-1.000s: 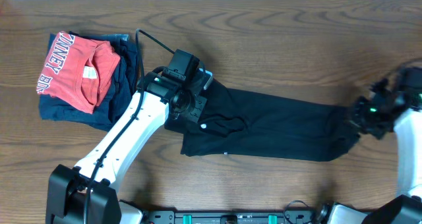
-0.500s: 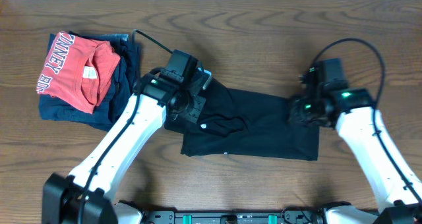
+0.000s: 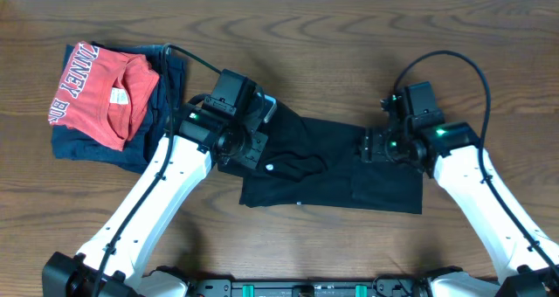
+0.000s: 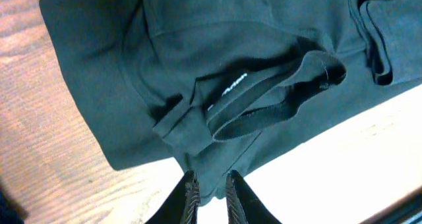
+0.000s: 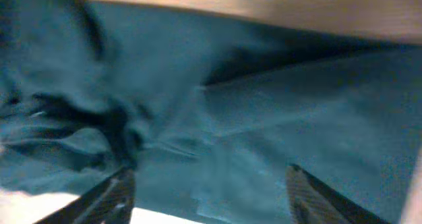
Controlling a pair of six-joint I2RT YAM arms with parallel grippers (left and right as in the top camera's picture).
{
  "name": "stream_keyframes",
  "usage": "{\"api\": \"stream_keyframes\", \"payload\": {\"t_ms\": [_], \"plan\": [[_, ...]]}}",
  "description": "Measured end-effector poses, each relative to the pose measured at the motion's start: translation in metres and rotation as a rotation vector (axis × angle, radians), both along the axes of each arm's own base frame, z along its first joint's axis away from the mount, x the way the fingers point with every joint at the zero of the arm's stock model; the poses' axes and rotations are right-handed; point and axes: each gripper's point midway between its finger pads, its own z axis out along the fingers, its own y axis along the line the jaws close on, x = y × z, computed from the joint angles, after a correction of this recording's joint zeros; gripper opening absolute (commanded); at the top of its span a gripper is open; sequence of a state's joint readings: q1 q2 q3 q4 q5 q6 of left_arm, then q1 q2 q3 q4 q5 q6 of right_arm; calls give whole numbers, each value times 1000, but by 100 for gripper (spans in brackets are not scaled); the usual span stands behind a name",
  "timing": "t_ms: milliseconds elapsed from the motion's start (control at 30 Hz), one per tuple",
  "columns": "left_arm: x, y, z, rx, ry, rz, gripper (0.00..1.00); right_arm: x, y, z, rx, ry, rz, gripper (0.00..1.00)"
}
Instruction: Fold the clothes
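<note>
- Overhead view: the black shirt (image 3: pixel 332 170) lies at the middle of the table (image 3: pixel 349 35) as a long band. Its long axis runs left to right, parallel to the near edge.
- Collar (image 4: pixel 277 99) end sits on the left and the squared-off end on the right, where a second layer seems to lie on top.
- Left gripper (image 4: pixel 211 196): fingers almost together above the shirt's left end, with dark cloth showing below them. I read that as a hover well above the fabric, with nothing pinched.
- Right gripper (image 5: pixel 214 197): fingers spread wide with nothing between them, released and hanging just above the right part of the shirt.
- What the next move turns on, as I judge it, is the shirt's right end. It lies just rightward of the right gripper, towards the table's right edge, and that arm is clearly the nearer one.
- A fold across the long axis would carry that end leftward towards the collar.
- Red shirt (image 3: pixel 96 92) sits on a navy garment (image 3: pixel 162 127) near the far-left corner, apart from all this.
</note>
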State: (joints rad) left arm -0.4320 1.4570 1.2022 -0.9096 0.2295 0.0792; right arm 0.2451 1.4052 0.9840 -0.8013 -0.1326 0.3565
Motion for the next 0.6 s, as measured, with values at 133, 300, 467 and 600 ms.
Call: {"api": "stream_keyframes", "payload": {"t_ms": [133, 300, 467, 600], "plan": [[1, 0, 0, -1, -3, 0, 17, 4, -7, -4, -17, -15, -19, 75], [3, -1, 1, -5, -11, 0, 17, 13, 3, -19, 0, -72, 3, 76], [0, 0, 0, 0, 0, 0, 17, 13, 12, -45, -1, -31, 7, 86], [-1, 1, 0, 3, 5, 0, 17, 15, 22, -55, -7, -26, 28, 66]]}}
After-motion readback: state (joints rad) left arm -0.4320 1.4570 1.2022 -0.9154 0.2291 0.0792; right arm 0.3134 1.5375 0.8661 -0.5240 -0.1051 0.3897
